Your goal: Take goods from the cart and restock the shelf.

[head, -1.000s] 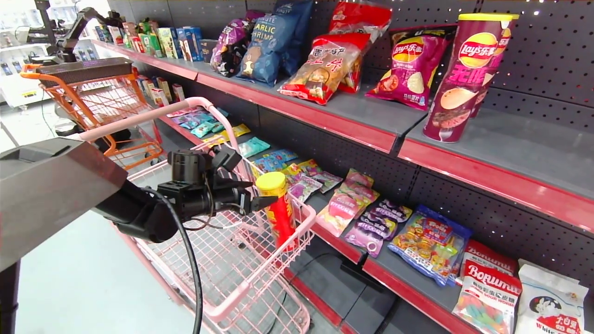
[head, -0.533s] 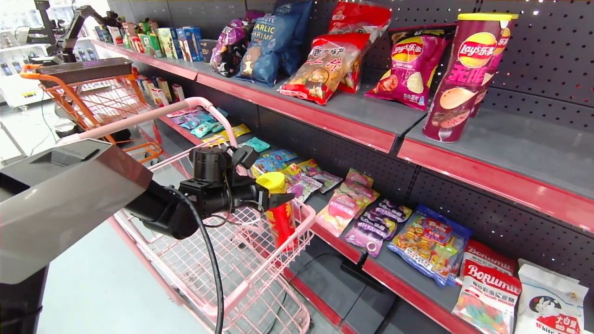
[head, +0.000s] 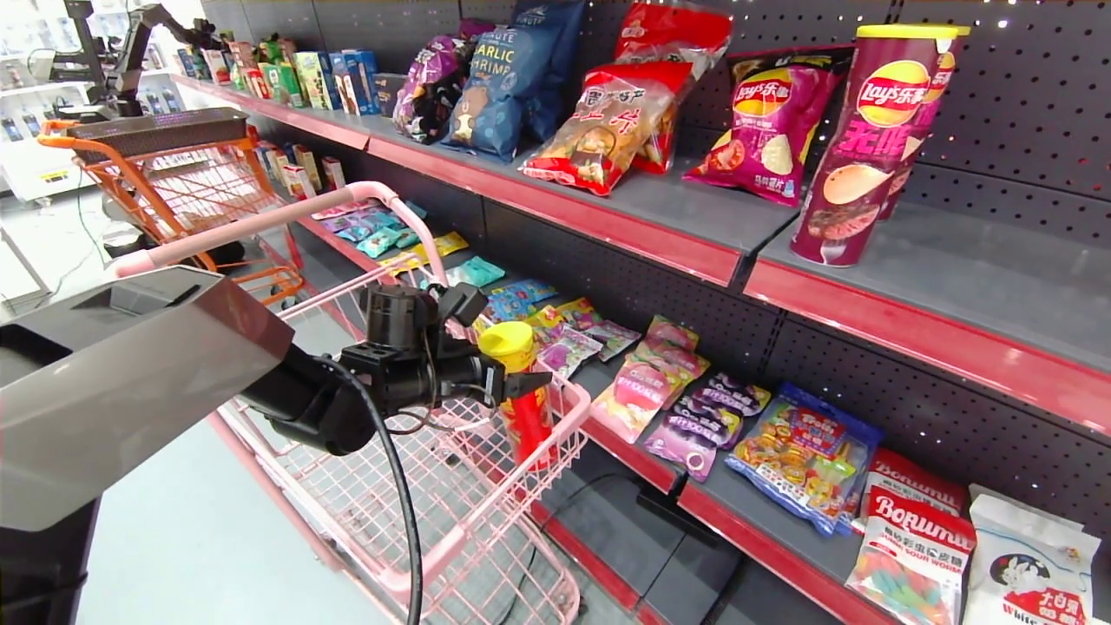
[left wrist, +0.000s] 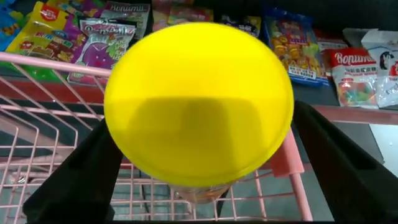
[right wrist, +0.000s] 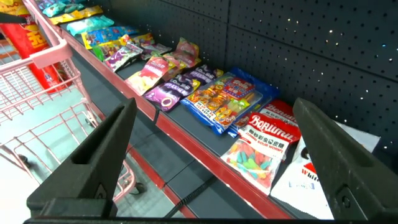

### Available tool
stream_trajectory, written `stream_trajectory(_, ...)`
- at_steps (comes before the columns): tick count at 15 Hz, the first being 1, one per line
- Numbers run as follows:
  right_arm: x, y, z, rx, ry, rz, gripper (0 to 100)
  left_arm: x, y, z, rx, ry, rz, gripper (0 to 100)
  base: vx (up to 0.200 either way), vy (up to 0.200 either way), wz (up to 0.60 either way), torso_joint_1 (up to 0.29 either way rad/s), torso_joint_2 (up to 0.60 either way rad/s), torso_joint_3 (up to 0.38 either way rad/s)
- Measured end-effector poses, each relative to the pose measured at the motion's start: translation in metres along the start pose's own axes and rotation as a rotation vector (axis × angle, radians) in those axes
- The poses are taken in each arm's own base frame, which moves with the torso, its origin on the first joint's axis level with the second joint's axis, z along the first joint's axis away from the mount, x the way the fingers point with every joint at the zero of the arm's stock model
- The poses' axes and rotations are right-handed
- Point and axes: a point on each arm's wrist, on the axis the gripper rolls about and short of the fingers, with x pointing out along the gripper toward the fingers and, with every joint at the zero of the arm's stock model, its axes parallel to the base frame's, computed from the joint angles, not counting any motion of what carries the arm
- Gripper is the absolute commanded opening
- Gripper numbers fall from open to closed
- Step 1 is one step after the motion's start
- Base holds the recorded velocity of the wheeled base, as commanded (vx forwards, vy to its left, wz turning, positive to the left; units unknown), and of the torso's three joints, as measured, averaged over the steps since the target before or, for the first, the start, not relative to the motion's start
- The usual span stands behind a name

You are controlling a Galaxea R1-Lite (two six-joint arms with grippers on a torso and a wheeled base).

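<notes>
A red chip can (head: 526, 418) with a yellow lid (head: 507, 338) stands upright in the front corner of the pink cart (head: 451, 545). My left gripper (head: 519, 375) is level with the can's top, open, with one finger on each side just under the lid. From the left wrist, the yellow lid (left wrist: 199, 102) sits between the two black fingers (left wrist: 81, 177). Whether the pads touch the can is hidden by the lid. My right gripper (right wrist: 214, 106) is open and holds nothing; it is out in front of the lower shelf (right wrist: 186, 140).
The upper shelf (head: 955, 260) carries chip bags and a tall purple chip can (head: 855, 148), with bare grey board to its right. Candy bags (head: 694, 417) cover the lower shelf. An orange cart (head: 174, 174) stands behind the pink one, with another robot arm (head: 130, 52) beyond.
My left gripper has moved forward to the can, and its fingers now straddle the can's top instead of stopping short of it. The can has stayed upright in place.
</notes>
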Motion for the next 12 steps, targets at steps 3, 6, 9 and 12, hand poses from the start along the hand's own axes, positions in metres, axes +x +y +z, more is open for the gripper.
stream_trajectory(3, 0.0, 0.0, 0.0, 0.0, 0.0, 0.0, 100, 0.0002, -0.0006, -0.0035, -0.004, 0.01, 0.006, 100, 0.0, 0.0, 0.0, 0.0, 0.0, 0.0)
stream_trajectory(6, 0.0, 0.0, 0.0, 0.0, 0.0, 0.0, 100, -0.0008, 0.0019, -0.0044, -0.007, 0.009, 0.017, 0, 0.0, 0.0, 0.0, 0.0, 0.0, 0.0)
stream_trajectory(9, 0.0, 0.0, 0.0, 0.0, 0.0, 0.0, 100, -0.0013, 0.0035, -0.0065, -0.011, 0.013, 0.021, 0, 0.0, 0.0, 0.0, 0.0, 0.0, 0.0)
stream_trajectory(12, 0.0, 0.0, 0.0, 0.0, 0.0, 0.0, 100, -0.0045, 0.0018, -0.0069, -0.005, 0.004, 0.043, 0, 0.0, 0.0, 0.0, 0.0, 0.0, 0.0)
